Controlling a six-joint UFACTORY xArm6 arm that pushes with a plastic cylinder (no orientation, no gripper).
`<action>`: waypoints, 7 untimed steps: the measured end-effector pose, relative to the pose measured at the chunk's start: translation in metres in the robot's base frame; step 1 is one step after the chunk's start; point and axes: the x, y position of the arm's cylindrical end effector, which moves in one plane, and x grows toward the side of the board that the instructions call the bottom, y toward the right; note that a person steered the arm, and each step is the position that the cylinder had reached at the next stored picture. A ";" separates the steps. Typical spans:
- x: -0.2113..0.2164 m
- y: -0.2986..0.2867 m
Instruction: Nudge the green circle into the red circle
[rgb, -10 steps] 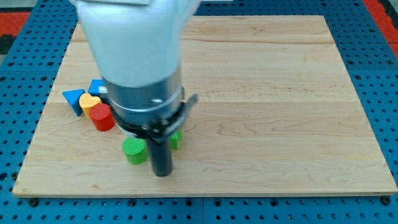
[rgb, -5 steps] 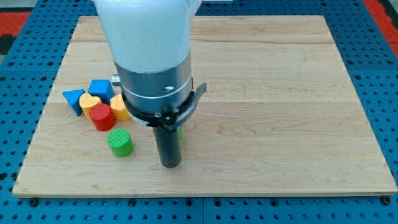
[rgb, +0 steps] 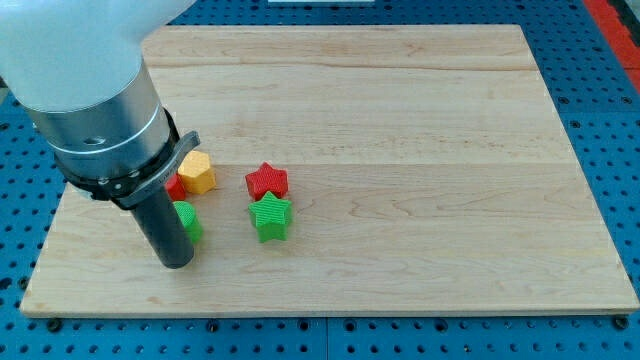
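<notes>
The green circle (rgb: 189, 221) lies at the view's lower left, mostly hidden behind my rod. Only a sliver of the red circle (rgb: 176, 187) shows just above it, behind the arm; the two look close or touching, I cannot tell which. My tip (rgb: 176, 262) rests on the board just below and slightly left of the green circle, against its near side.
A yellow hexagon block (rgb: 198, 172) sits right of the red circle. A red star (rgb: 266, 182) and a green star (rgb: 270, 217) lie one behind the other further right. The arm's body hides the board's far-left part, including the blue and yellow blocks seen earlier.
The arm swung to the view's left, uncovering the two stars. The green circle moved slightly left and up toward the red circle. The arm now hides the blue blocks and yellow heart.
</notes>
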 end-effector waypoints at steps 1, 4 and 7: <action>0.000 0.002; -0.003 0.096; -0.026 -0.004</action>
